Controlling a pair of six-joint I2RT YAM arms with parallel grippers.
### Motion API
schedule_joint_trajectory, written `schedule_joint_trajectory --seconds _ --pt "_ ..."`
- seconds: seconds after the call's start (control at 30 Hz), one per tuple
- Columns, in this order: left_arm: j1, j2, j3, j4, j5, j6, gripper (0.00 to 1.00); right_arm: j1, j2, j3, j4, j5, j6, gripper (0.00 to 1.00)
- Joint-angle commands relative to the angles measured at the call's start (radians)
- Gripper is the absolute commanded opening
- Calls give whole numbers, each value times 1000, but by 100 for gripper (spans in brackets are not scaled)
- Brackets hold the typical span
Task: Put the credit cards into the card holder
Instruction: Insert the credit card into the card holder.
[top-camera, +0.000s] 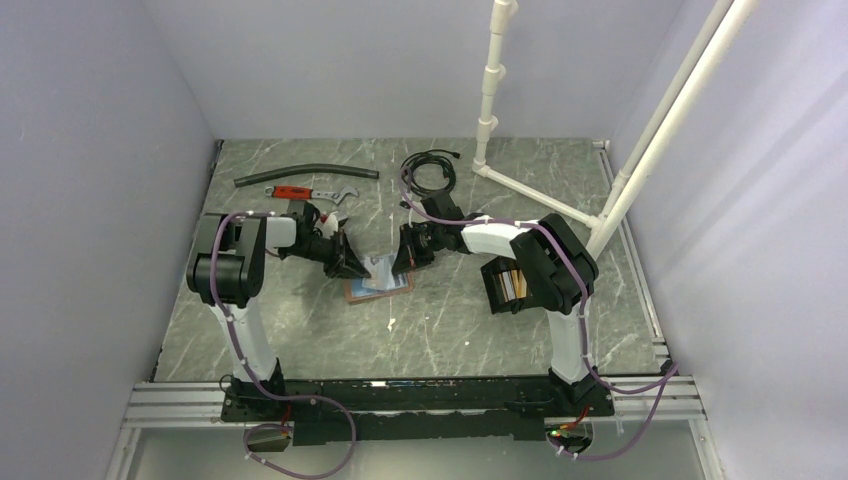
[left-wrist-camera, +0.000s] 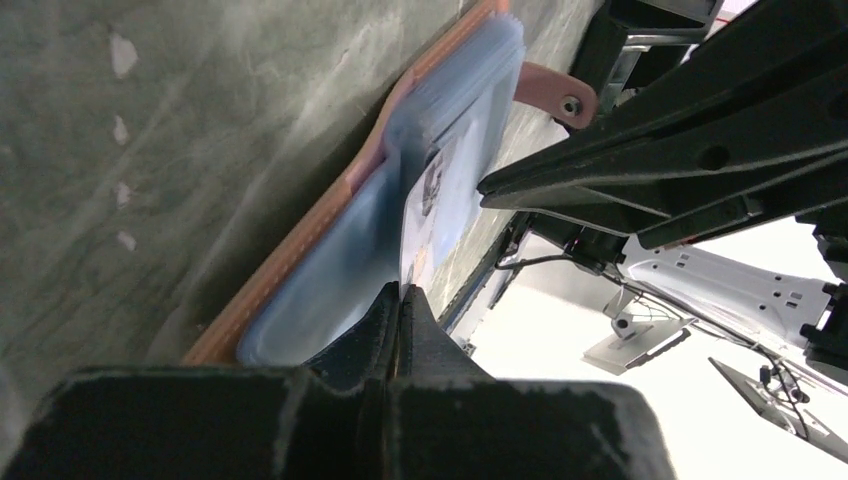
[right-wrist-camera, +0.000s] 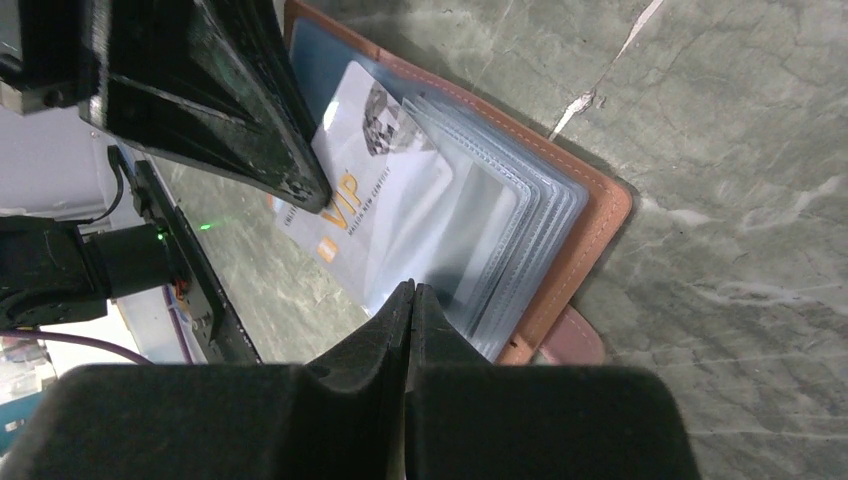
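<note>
The card holder (top-camera: 378, 275) looks like an open brown leather booklet (right-wrist-camera: 600, 220) with several clear sleeves (right-wrist-camera: 500, 230), lying flat between both arms. A grey-white credit card (right-wrist-camera: 375, 190) printed "VIP" rests on the sleeves. My left gripper (left-wrist-camera: 400, 290) is shut on the near edge of this card (left-wrist-camera: 435, 190); its dark fingers (right-wrist-camera: 250, 130) reach in from the upper left in the right wrist view. My right gripper (right-wrist-camera: 412, 288) is shut, tips against the edge of a sleeve from the opposite side. I cannot tell whether it pinches the sleeve.
A black box (top-camera: 505, 285) holding several upright cards sits by the right arm's elbow. At the back lie a black hose (top-camera: 305, 176), a red-handled tool (top-camera: 300, 190) and a coiled cable (top-camera: 430, 170). White pipes (top-camera: 520, 185) stand at the back right.
</note>
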Motion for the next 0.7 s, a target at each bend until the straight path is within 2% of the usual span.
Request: schedule_joint_trajectory --seconds 0.0,0.03,0.07,0.17,0.33,0.67 --pt "-48 -33 -57 172 -93 -138 0 0 23 -22 0 41 -19 0" --pt "-59 -41 -66 192 -166 -158 0 0 23 -23 2 39 -17 0" --pt "-70 -56 -77 209 -139 -179 0 0 22 -25 4 37 -13 0" --pt "-87 -110 -106 244 -192 -214 0 0 19 -33 15 35 -2 0" --pt "-80 -161 -88 143 -317 -154 0 1 17 -36 8 41 -8 0" --pt "-73 -158 -74 148 -344 -154 0 0 9 -48 -5 51 -21 0"
